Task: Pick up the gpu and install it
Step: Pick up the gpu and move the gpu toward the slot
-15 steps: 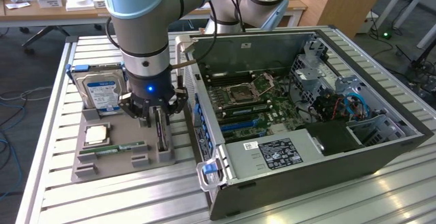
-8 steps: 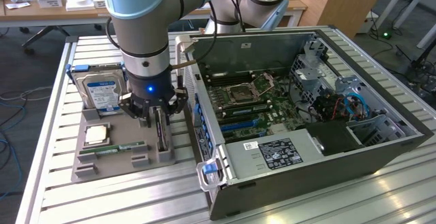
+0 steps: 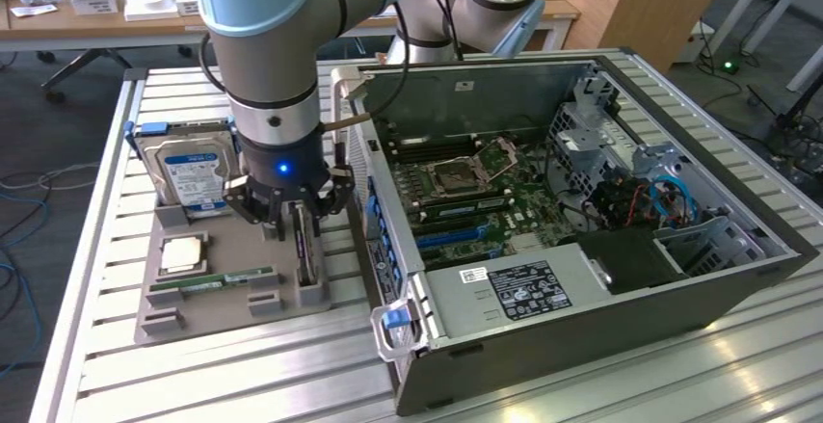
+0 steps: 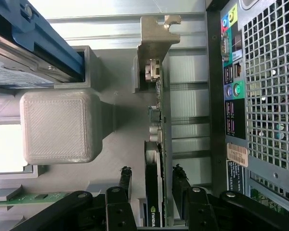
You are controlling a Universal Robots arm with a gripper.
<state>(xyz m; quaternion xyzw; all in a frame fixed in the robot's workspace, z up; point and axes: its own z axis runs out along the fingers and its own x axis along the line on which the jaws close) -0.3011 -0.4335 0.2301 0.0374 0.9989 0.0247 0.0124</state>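
The claw (image 3: 299,235) hangs straight down over a grey printed tray (image 3: 193,312) on the slatted metal table (image 3: 193,384), at the exterior view's left of the open computer case (image 3: 579,201). The gpu (image 3: 306,264) stands on its long edge in a slot of that tray, on the side nearest the case, not yet lifted or installed.

In the wrist view the claw (image 4: 152,175) is spread, with 1 of its 2 fingers (image 4: 125,178) on each side of the card. The gpu (image 4: 160,134) runs between them edge-on, black face and board side both showing, with its silver end bracket (image 4: 156,33) at the far end. One finger stands clearly apart from the card; the other sits just beside it, and I cannot tell whether it touches.

The tray also carries a hard drive (image 3: 193,168) with a blue-white label standing upright at its far end, a square processor (image 3: 184,252) lying flat and a narrow green RAM stick (image 3: 212,280) near the front. The case lies on its side with the motherboard (image 3: 476,192) exposed, and its rear port panel (image 4: 233,96) is just beside the gpu's slot.
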